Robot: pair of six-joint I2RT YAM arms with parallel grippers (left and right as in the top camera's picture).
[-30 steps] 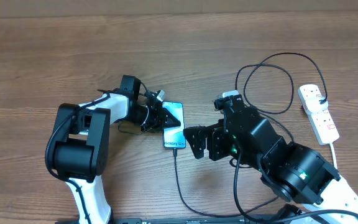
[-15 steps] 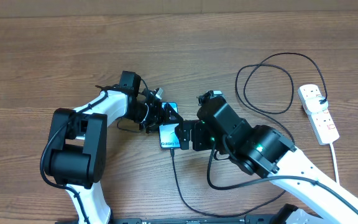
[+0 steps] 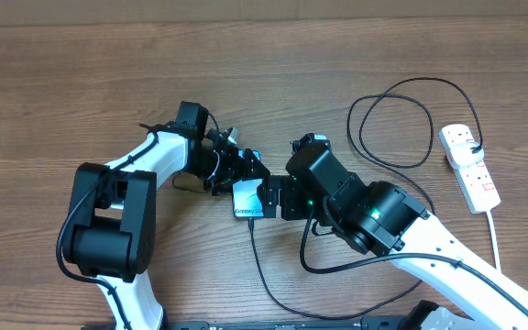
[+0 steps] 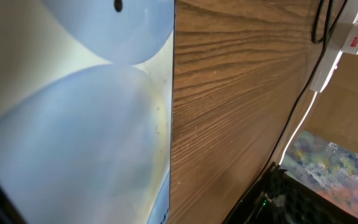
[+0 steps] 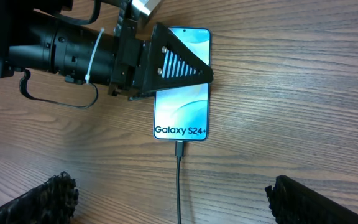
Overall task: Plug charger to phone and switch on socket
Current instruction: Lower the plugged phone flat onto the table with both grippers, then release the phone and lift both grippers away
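Phone [image 5: 180, 93] mid-desk, charger [image 5: 179, 158] plugged in; left gripper [image 3: 247, 170] over screen, spread unclear; right gripper [image 5: 169, 186] wide, empty; socket [image 3: 468, 165] near right edge.

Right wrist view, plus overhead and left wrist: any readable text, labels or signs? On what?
"Galaxy S24+": at the near end of the light blue screen of the slim black-edged smartphone, clear in the right wrist view, partly covered but readable overhead.
Red marks on the white oblong power strip: any print on them is too small and blurred in the overhead and left wrist views.
Nothing else is readable.
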